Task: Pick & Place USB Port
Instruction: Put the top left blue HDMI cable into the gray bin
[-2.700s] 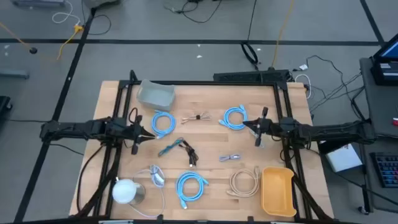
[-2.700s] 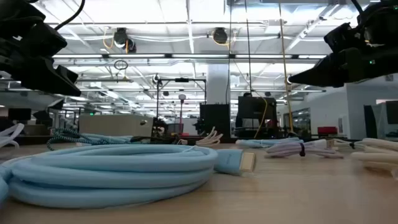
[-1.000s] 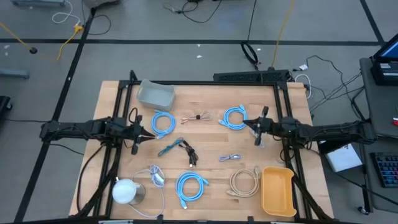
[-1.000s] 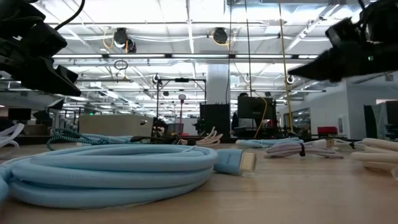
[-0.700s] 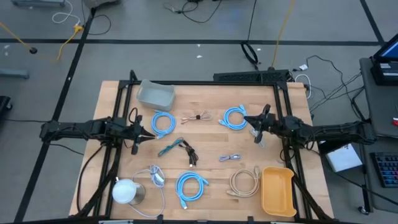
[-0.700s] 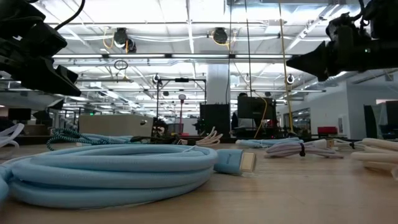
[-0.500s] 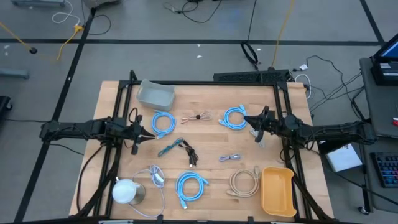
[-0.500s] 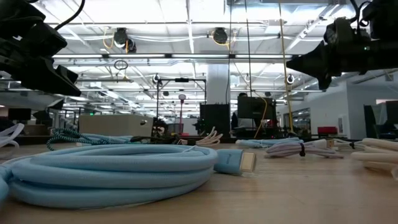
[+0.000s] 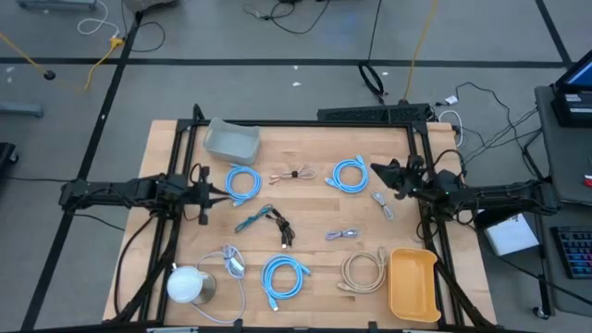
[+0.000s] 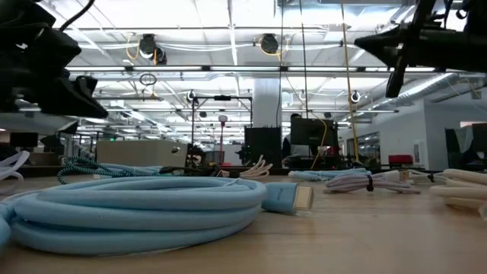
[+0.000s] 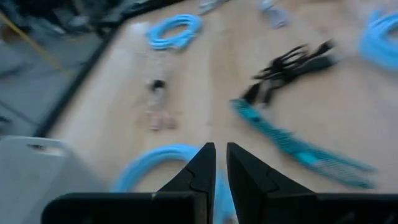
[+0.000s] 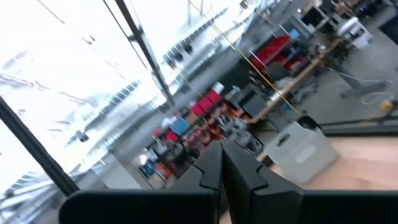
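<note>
- While both our arms hang over a cable-strewn wooden table [image 9: 305, 227], our right gripper [image 9: 377, 172] sits raised at the table's right side, just beside a light blue cable coil [image 9: 350, 174]; its fingers [image 12: 210, 163] are pressed together on nothing, and its wrist view looks out toward the room rather than down at the table.
- Our left gripper [image 9: 222, 196] waits above the left side, close to another light blue cable coil [image 9: 242, 181]; its fingers [image 11: 203, 167] stand almost together, with a thin gap between them, holding nothing.
- A small grey USB cable [image 9: 342, 235] lies on the wood right of centre, apart from both grippers, with a short whitish cable [image 9: 381, 204] lying below our right gripper.
- A teal braided cable [image 9: 252, 221] and a black cable [image 9: 281, 228] lie tangled at the centre.
- A yellow tray [image 9: 413, 282] sits at the near right corner, a beige cable coil [image 9: 363, 271] touching its left side.
- A grey bin [image 9: 231, 141] stands at the far left corner.
- A third light blue coil [image 9: 283, 278] lies near the front edge, filling the low view's foreground [image 10: 137, 209].
</note>
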### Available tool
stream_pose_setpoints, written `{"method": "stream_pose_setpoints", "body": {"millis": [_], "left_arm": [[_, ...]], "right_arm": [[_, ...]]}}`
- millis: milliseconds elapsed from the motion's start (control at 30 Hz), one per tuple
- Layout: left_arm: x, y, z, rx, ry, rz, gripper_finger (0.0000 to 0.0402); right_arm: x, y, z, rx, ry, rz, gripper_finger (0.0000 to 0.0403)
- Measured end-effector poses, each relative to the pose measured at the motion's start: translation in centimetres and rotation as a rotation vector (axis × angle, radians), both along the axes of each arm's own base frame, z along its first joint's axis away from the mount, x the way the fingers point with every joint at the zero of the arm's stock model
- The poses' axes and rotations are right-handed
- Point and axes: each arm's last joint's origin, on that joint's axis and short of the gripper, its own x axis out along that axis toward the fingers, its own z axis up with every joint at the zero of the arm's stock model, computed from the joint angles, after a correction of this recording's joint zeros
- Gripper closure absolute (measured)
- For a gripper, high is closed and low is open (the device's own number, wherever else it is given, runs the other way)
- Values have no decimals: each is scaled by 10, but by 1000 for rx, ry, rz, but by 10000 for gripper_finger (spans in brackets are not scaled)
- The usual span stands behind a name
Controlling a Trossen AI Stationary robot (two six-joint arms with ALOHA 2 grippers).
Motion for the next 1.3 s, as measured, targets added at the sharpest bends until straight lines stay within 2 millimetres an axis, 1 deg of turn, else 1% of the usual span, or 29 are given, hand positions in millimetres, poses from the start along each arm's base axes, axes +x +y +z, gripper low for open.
{"method": "stream_pose_setpoints", "body": {"millis": [67,133,167,200,267,300,333,467,567,633,700,767,833,867,933,1000,1067,1133,1167,1300], "left_arm": [[1,1,2,27,-23,41,355],[4,2,10,16,-112,78,355],[6,2,16,-82,-200,91,355],[8,0,24,-271,-306,84,355],[10,-3,43,-759,-515,59,355],[9,-3,50,-923,-594,74,355],[9,-2,55,-1020,-653,100,355],[8,0,58,-1131,-738,156,355],[7,3,63,-1263,-839,207,355],[5,3,69,-1346,-914,195,355],[3,4,75,-1322,-986,172,355],[1,5,79,-1222,-1013,150,355],[5,4,75,-1170,-946,158,355],[8,4,68,-1143,-863,171,355],[16,1,48,-1095,-621,205,355],[20,-1,21,-1088,-340,317,355],[17,-1,-6,-1047,-78,470,355],[11,0,-26,-1006,100,647,355],[9,2,-32,-1005,141,738,355],[18,7,-44,-1051,138,909,355]], "right_arm": [[-1,0,2,-1,-22,0,403],[-1,0,4,-3,-41,1,403],[-2,0,4,-3,-51,1,403],[-2,0,5,1,-60,4,403],[-2,0,5,26,-68,18,403],[-2,0,5,42,-70,24,403],[-2,0,4,53,-72,30,403],[0,0,-1,69,-19,32,403],[2,0,-5,75,28,30,403],[3,0,-6,76,36,30,403],[3,0,-6,78,39,31,403],[4,0,-7,67,56,26,403],[5,0,-11,53,99,19,403],[6,0,-13,54,127,18,403],[7,-1,-20,68,187,18,403],[9,-1,-26,78,250,14,403],[10,-1,-32,84,307,11,403],[11,-2,-35,91,338,-11,403],[11,-2,-36,94,348,-24,403],[12,-3,-39,47,400,-78,403]]}}
